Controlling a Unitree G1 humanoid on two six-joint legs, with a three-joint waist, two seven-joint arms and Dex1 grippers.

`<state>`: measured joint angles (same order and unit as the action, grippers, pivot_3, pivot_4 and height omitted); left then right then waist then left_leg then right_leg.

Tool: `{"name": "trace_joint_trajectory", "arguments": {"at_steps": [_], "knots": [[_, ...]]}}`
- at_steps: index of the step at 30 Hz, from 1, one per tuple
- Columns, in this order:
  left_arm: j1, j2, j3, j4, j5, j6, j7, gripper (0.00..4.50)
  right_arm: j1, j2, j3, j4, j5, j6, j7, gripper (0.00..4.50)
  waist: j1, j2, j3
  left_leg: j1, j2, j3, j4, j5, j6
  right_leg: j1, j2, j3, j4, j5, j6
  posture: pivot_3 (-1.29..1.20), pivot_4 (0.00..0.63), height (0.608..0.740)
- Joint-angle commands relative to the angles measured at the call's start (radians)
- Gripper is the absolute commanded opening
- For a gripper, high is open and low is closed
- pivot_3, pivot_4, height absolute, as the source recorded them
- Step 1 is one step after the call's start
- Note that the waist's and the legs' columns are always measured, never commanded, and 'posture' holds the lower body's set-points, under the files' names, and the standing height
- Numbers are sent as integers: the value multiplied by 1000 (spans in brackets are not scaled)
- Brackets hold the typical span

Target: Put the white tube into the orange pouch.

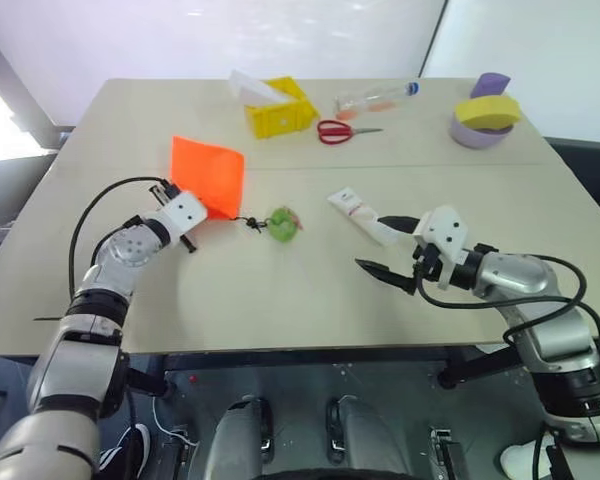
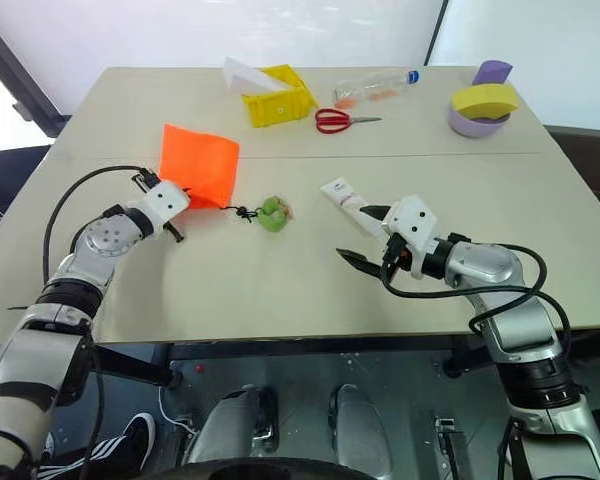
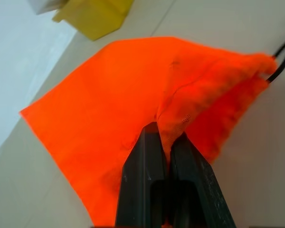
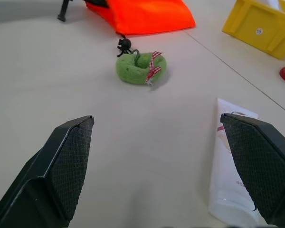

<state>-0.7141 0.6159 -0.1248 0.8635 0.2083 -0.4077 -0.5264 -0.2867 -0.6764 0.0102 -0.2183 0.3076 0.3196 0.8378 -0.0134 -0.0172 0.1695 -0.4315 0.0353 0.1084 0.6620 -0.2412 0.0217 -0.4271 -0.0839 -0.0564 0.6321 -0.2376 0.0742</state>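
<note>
The orange pouch (image 1: 208,172) is held up on the left of the table, its dark cord running to a green bobble (image 1: 284,225). My left gripper (image 3: 164,137) is shut on a fold of the pouch's fabric near its mouth, and it sits at the pouch's near edge (image 1: 198,208). The white tube (image 1: 358,212) lies on the table right of the bobble, with its cap end towards my right gripper (image 1: 385,247). That gripper hovers open just short of the tube, with nothing between its fingers (image 4: 66,166); the tube (image 4: 230,180) lies beside the other finger.
At the back stand a yellow box (image 1: 280,112) holding white paper, red scissors (image 1: 335,131), a clear bottle (image 1: 375,98) and a purple bowl (image 1: 472,134) with a yellow sponge on it. A seam crosses the table behind the pouch.
</note>
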Motion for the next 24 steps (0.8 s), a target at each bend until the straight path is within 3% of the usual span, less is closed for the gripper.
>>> {"name": "trace_joint_trajectory", "arguments": {"at_steps": [1, 8, 18, 24], "knots": [[45, 52, 42, -165, -58, 72, -81, 70, -11, 4, -22, -11, -6, -25, -8, 4500, -1, 0, 0, 0, 0, 0, 0, 0, 0, 0, 0, 0, 0, 0, 0, 0, 150, 740], [115, 77, 78, -392, -145, 278, -182, 70, -14, 15, -14, -3, -16, -38, -13, 4500, 3, 0, 0, 0, 1, -1, 1, 0, 0, 0, -1, 0, 0, -2, -3, 0, 150, 740], [156, 15, 115, -812, -399, 817, -310, 70, -22, 24, -14, 16, -36, -56, -12, 4500, 2, 0, 0, -1, 1, -1, 1, 0, 0, 0, 3, 0, 1, 0, 0, 0, 150, 740], [162, 4, 142, -952, -529, 1016, -330, 70, -22, 25, -15, 20, -42, -62, -16, 4500, 2, 0, 0, 0, 1, -1, 2, 0, 0, 0, 4, 0, 1, 0, 0, 0, 150, 740]]}}
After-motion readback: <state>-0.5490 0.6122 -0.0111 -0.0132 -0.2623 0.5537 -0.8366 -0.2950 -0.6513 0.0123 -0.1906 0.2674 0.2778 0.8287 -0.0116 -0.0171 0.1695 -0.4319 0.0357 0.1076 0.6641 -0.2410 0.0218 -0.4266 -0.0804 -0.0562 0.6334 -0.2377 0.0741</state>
